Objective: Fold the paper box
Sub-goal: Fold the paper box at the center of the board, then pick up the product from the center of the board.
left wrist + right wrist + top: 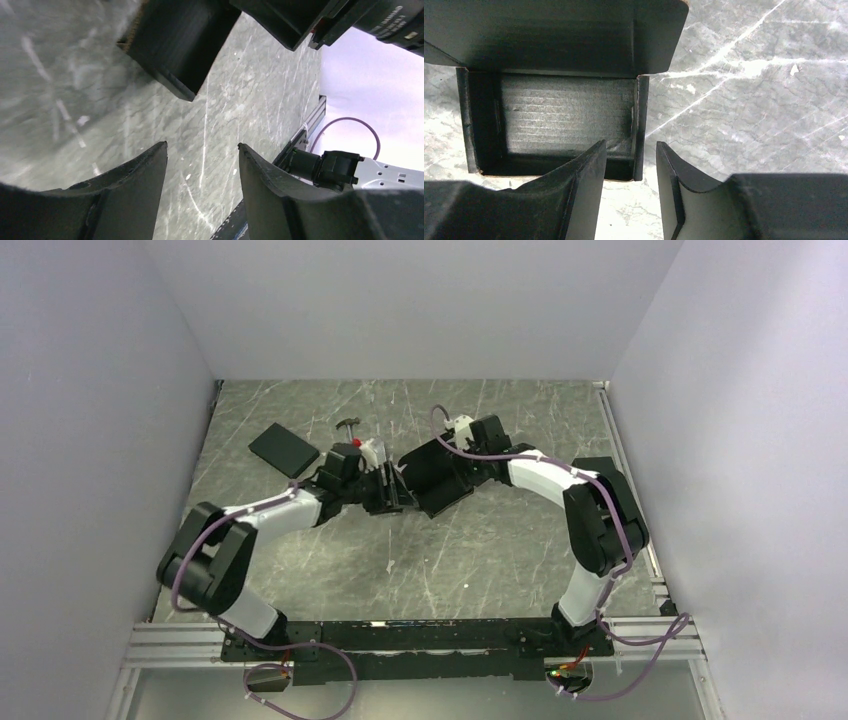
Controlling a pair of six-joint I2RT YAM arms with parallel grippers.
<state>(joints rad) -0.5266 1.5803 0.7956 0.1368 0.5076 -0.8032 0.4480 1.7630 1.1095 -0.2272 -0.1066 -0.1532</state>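
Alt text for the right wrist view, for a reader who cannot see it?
A partly folded black paper box lies open on a scratched grey table, side walls raised around a ribbed floor, a wide flap spread at the top. The right tool, open and empty, shows two dark fingers along the bottom edge, by the box's near right corner.

Your top camera looked down from above and behind both arm bases, far enough back to take in the whole grey marbled tabletop [500, 550]. Your left wrist camera sat low and tilted, looking past the left gripper [202, 147] across the table. Your right wrist camera faced almost straight down past the right gripper [630, 145], very close. All three views shared the matte black cardboard box [437, 476].
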